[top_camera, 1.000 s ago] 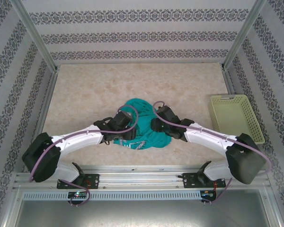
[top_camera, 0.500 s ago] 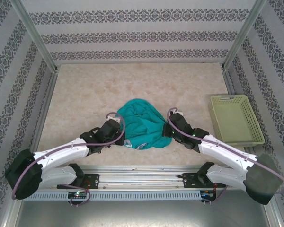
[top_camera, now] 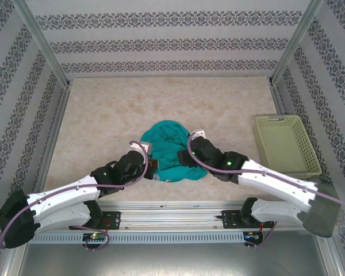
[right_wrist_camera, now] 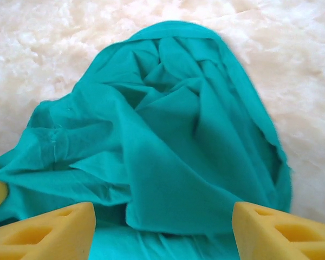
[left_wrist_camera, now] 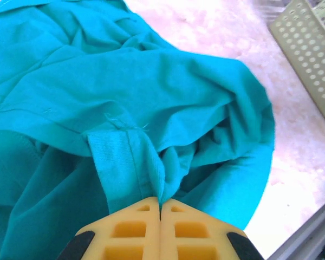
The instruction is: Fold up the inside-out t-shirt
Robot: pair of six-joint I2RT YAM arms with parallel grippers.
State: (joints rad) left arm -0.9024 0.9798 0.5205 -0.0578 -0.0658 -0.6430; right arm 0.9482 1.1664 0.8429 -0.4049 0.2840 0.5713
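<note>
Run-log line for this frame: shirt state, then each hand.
t-shirt: crumpled heap, unfolded | left hand: shut, pinching a cloth fold | right hand: open above the cloth | basket: apart, to the right

The teal-green t-shirt (top_camera: 167,139) lies crumpled in a rounded heap, well to the left of the pale yellow-green basket (top_camera: 284,146) and clear of it. Its cloth is bunched in deep folds. A narrow ribbed strip with a stitched seam is drawn up on the side away from the basket.
</note>
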